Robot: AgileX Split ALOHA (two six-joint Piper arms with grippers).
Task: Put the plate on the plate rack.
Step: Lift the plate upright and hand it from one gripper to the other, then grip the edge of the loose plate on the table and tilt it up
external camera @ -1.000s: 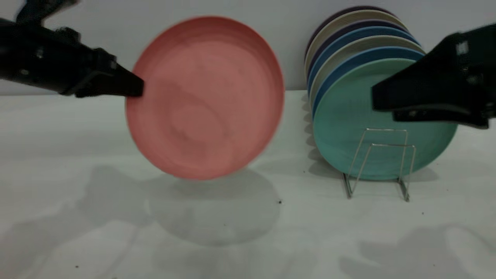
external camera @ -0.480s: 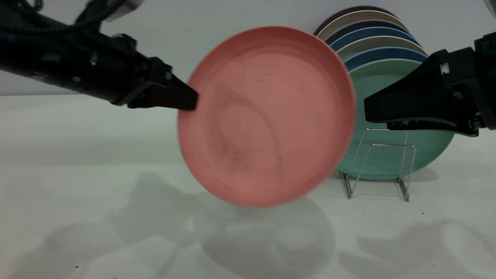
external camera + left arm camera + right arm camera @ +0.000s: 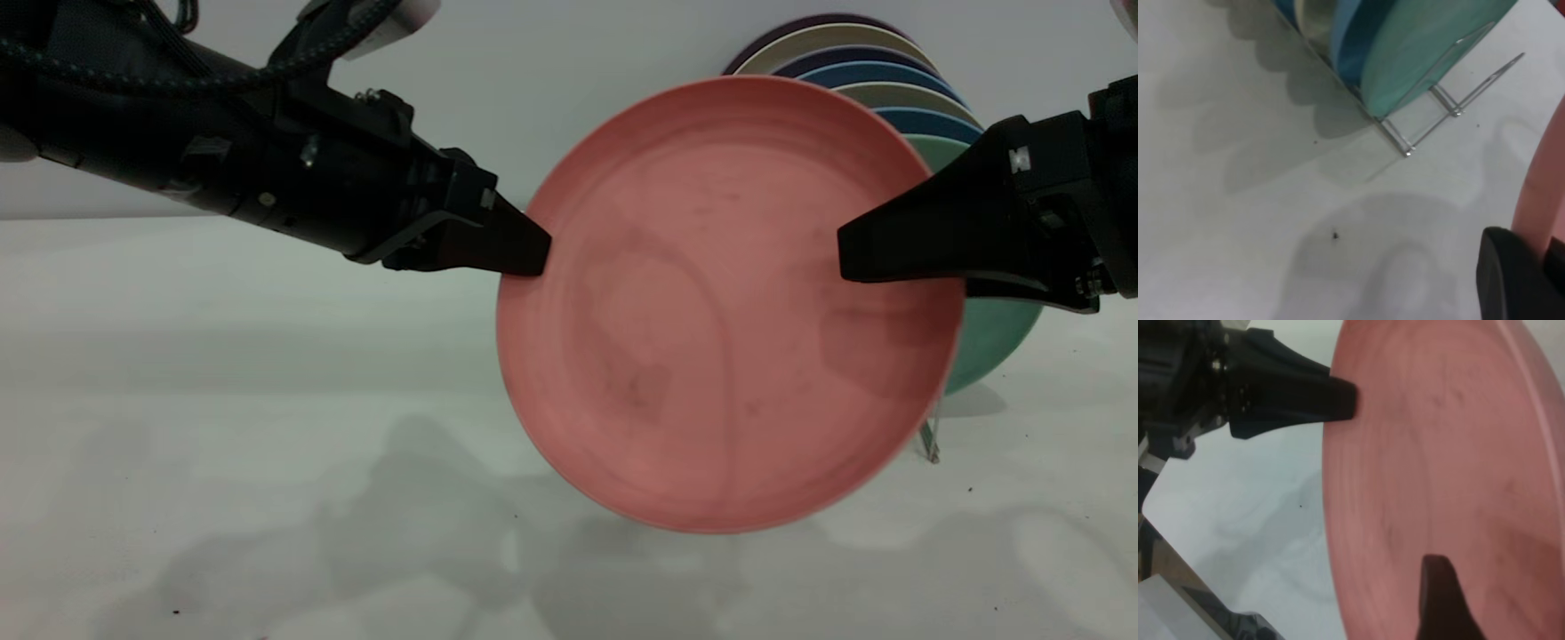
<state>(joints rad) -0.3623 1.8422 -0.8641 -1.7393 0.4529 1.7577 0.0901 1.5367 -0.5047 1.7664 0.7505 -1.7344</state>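
A round salmon-pink matte plate [image 3: 729, 302] with a low raised rim and faint dark smudges hangs upright in the air above the pale counter [image 3: 222, 427], its face turned toward the exterior camera and its lowest edge clear of the surface, with a soft shadow beneath. The left end effector [image 3: 533, 253] is clamped on the plate's left rim, its black arm reaching in from the upper left and sloping slightly downward. The plate covers most of the thin silvery wire plate rack [image 3: 1431, 107]; in the exterior view only one foot of the rack shows past the plate's lower right edge. A mint-green plate [image 3: 996, 342] stands in the rack behind, with blue and cream plates [image 3: 853, 67] lined up behind it, their top edges peeking over the pink rim. In the left wrist view, the front loops of the rack stand free beside the green plate. The right end effector [image 3: 845, 253] hovers in front of the plate's right half, pointing left; its fingers are partly open. Open counter lies left and forward.
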